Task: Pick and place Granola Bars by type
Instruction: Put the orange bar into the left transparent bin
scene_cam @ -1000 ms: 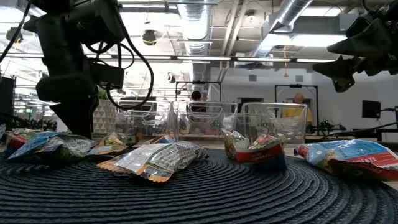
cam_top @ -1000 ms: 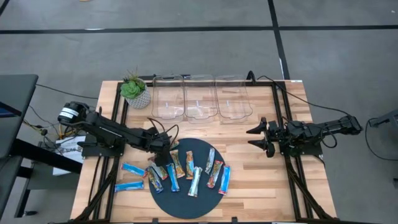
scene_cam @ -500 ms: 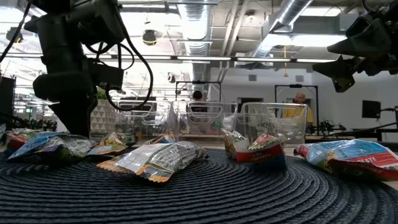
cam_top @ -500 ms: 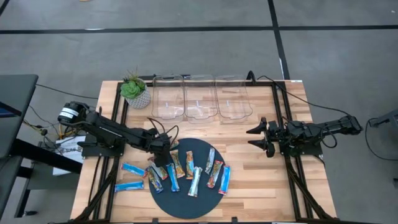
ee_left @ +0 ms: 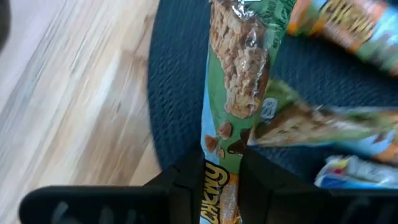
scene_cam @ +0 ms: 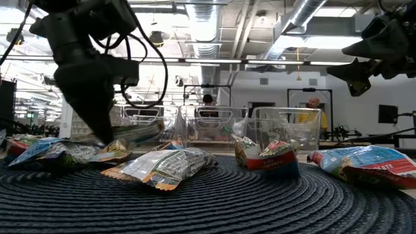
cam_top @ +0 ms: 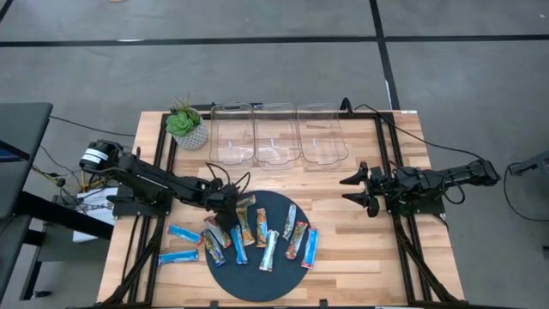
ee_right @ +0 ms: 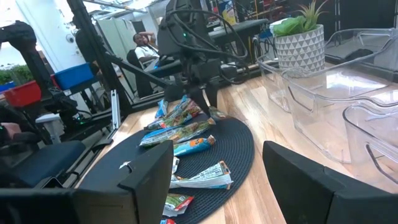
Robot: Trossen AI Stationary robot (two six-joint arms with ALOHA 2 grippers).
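Note:
Several Granola Bars lie on a round dark mat (cam_top: 257,257): bright blue, silvery, and brown-orange-green ones. Two more blue bars (cam_top: 182,245) lie on the wood left of the mat. My left gripper (cam_top: 230,209) is at the mat's far left rim, slanting down, shut on a green-brown multicoloured bar (ee_left: 239,74). The low view shows this bar (scene_cam: 138,132) raised above the others. My right gripper (cam_top: 353,190) waits open above the table's right side, away from the bars. My left gripper pinches one end of the multicoloured bar (ee_left: 219,158) between its two fingers (ee_left: 186,186). The fingers slant down from the table's left and lie along the bar's length. The bar sticks out ahead of the fingers, roughly level, raised above the mat and the bars beside it.
Three clear plastic bins (cam_top: 276,133) stand in a row at the table's far side. A potted plant (cam_top: 186,124) stands to their left. Bare wood lies between the mat and the bins and to the mat's right. People sit in the room beyond the table.
My left gripper has tipped upward at the mat's far left rim. The multicoloured bar has come up off the mat with it and now sticks out toward the right, above the other bars.

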